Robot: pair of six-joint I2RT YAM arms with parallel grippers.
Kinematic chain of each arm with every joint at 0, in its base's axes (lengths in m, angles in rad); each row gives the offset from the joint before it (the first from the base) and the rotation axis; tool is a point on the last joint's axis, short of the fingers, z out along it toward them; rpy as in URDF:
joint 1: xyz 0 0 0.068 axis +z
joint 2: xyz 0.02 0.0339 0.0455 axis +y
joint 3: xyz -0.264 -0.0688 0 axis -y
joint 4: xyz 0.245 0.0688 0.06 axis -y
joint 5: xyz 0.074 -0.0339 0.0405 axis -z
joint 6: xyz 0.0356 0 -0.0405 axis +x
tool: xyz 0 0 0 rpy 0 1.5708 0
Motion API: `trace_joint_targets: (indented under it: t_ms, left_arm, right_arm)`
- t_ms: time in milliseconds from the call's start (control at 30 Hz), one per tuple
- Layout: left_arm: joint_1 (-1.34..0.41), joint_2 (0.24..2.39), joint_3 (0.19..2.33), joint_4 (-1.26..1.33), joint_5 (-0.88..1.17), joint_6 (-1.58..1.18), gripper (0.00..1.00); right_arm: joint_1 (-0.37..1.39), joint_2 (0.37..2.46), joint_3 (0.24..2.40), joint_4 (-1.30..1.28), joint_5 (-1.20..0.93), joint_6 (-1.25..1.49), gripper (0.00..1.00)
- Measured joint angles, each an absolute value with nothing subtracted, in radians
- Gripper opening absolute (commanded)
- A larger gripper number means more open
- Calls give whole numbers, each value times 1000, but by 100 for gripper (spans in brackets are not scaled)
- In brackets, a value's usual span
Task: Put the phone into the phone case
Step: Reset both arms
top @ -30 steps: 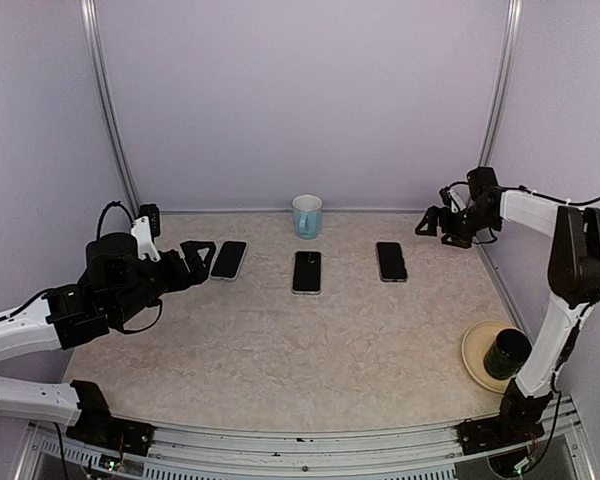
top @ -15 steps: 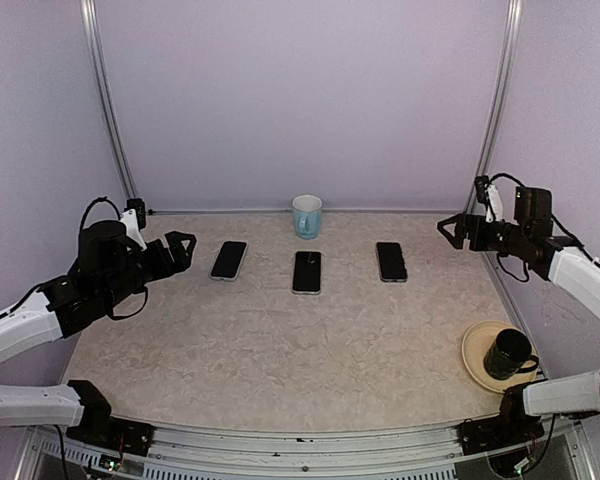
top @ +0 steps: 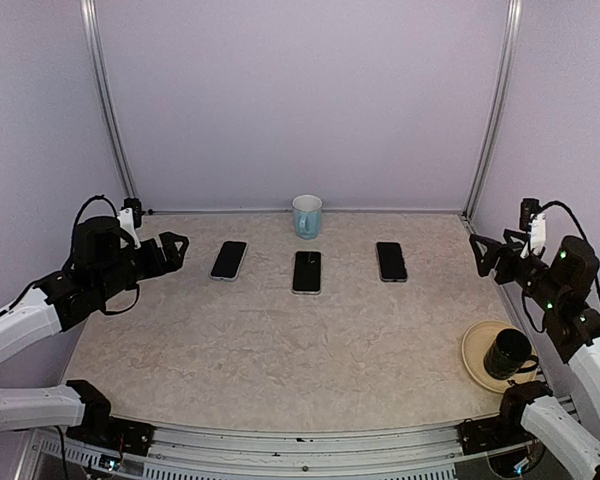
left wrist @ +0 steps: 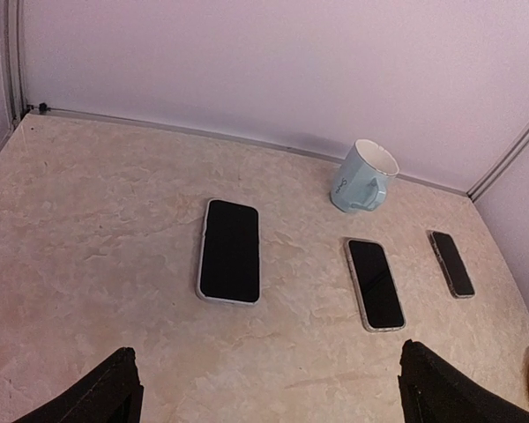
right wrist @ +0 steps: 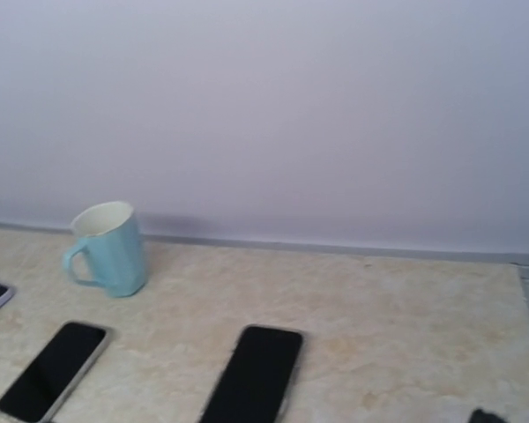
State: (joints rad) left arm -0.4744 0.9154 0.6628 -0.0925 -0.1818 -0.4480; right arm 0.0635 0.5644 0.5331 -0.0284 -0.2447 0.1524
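Holding nothing, the left gripper (top: 175, 246) hangs at the left of the frame with its jaws wide. The right gripper (top: 483, 250), at the right edge, also looks spread and empty. Three flat black phones lie in a row on the worktop (top: 280, 350): left phone (top: 228, 259), middle phone (top: 307, 271), right phone (top: 391, 261). Pale rims (left wrist: 202, 256) on some may be cases. This fits phones waiting, or already cased. I cannot tell which.

The top camera is looking down over the whole table (top: 310, 350); both wrist cameras are facing the mug (left wrist: 363, 176) from opposite sides.
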Motion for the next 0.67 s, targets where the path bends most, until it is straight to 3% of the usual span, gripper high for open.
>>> trace_joint_targets:
  t_ms: [667]
  left_arm:
    - [-463, 855, 663, -139, -168, -377, 99]
  right_arm:
    - [64, 492, 532, -131, -156, 181, 100]
